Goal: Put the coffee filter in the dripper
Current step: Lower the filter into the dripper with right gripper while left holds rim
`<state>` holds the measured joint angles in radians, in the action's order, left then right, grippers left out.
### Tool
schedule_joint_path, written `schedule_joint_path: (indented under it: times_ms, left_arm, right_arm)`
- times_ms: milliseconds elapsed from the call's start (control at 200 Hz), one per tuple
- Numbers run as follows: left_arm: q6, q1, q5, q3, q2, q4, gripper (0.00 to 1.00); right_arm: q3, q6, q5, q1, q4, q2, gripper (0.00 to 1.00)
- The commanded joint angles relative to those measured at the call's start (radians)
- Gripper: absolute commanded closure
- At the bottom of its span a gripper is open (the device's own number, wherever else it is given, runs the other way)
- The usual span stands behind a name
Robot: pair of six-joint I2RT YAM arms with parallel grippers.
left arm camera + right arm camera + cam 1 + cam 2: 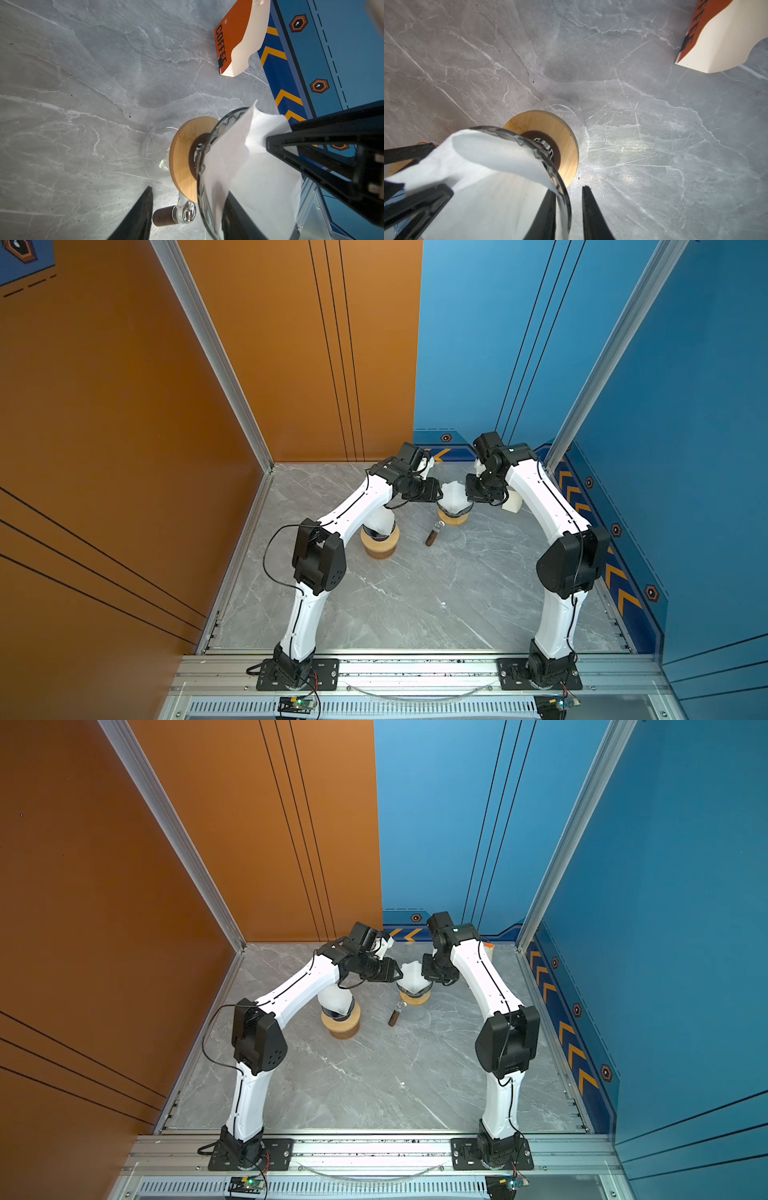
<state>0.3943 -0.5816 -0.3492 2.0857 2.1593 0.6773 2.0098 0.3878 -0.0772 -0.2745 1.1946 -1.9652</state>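
Observation:
A white coffee filter (453, 493) (411, 975) stands in the glass dripper (452, 519) at the back centre, its top edge rising above the rim. The dripper's wooden collar (180, 158) (562, 135) rests on a glass server. My left gripper (189, 193) is half open. One of its fingers lies inside the filter (249, 166), the other well outside the glass. My right gripper (568, 190) straddles the opposite rim with a narrow opening. Its inner finger is inside the filter (477, 166) and its outer finger stands clear of the glass.
A second dripper (380, 541) with a filter in it stands under my left forearm. A brown handle on a glass loop (432, 536) (166, 215) lies beside the centre dripper. An orange and white coffee box (239, 41) (720, 41) sits near the back right wall.

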Motion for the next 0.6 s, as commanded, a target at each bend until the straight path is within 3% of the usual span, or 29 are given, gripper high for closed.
schedule_joint_path:
  times_ms: [0,596]
  left_arm:
    - [0.012,0.004,-0.023,0.022,0.018,0.009,0.48]
    - [0.017,0.008,-0.02,-0.003,0.024,0.008,0.5]
  right_arm:
    - [-0.024,0.013,-0.012,0.007,-0.015,0.023,0.8]
    - [-0.072,0.013,-0.041,0.014,-0.059,0.042,0.77]
